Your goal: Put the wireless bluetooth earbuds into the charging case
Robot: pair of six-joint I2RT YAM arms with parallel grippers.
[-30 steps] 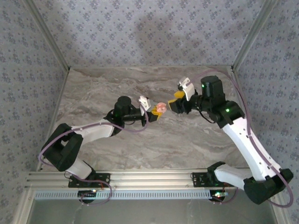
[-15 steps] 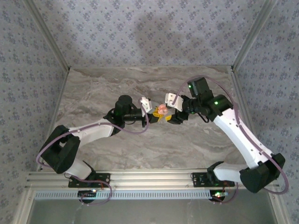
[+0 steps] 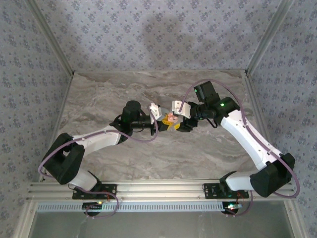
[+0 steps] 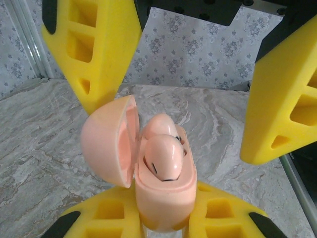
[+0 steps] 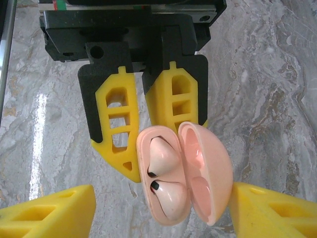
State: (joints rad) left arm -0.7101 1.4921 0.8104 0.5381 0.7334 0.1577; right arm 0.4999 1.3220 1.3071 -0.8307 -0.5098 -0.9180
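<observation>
Two wireless bluetooth earbuds [image 5: 161, 156], smooth glossy pink and egg-shaped with small dark marks, sit side by side in their sockets inside the one charging case [image 4: 166, 196]. The case is a rounded shell of the same pink plastic. Its single domed lid [image 5: 210, 173] is swung open to one side, joined along one edge, its hollow inside smooth and bare.

The left gripper [image 4: 163, 223] is clamped on the case's lower body, one finger on each side, holding it above the marble-patterned tabletop [image 5: 282, 74]. The right gripper [image 5: 161, 213] has its jaws spread wide, one finger to each side of the case. Its finger nearest the lid comes close to it; whether it touches I cannot tell.

Four fingers [image 4: 99, 49] in all, each a matte yellow wedge pierced with cut-out windows.
</observation>
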